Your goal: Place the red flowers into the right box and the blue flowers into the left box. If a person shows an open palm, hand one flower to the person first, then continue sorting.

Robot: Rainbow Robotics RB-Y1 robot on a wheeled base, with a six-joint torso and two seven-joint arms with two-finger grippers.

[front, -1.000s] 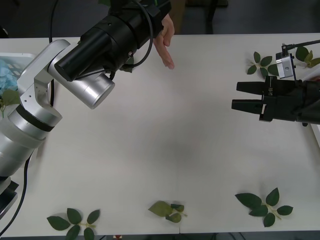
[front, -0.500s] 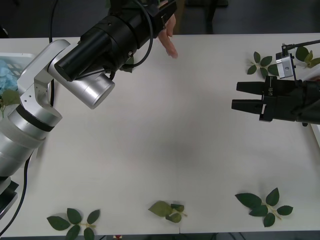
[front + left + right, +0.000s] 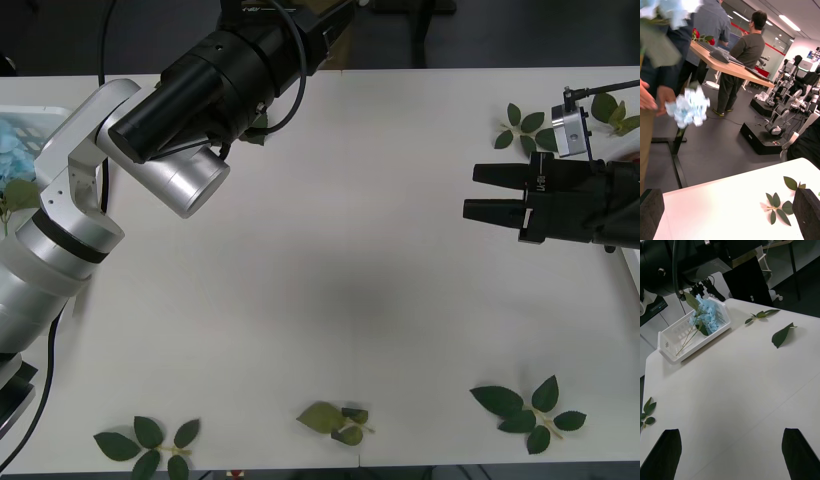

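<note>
One hand gone from the far table edge since a second ago, withdrawn behind the left arm. Left gripper (image 3: 730, 213) raised past that edge, fingers wide apart, empty. Person's hand (image 3: 646, 98) beside a blue flower (image 3: 688, 107) in mid-air, grasp and openness not discernible; head up, stem hanging down. Left box (image 3: 696, 333) at table's left edge, blue flowers (image 3: 707, 317) inside, stems lying along the tray's length. Right gripper (image 3: 487, 193) high above table's right, open, empty, pointing left.
</note>
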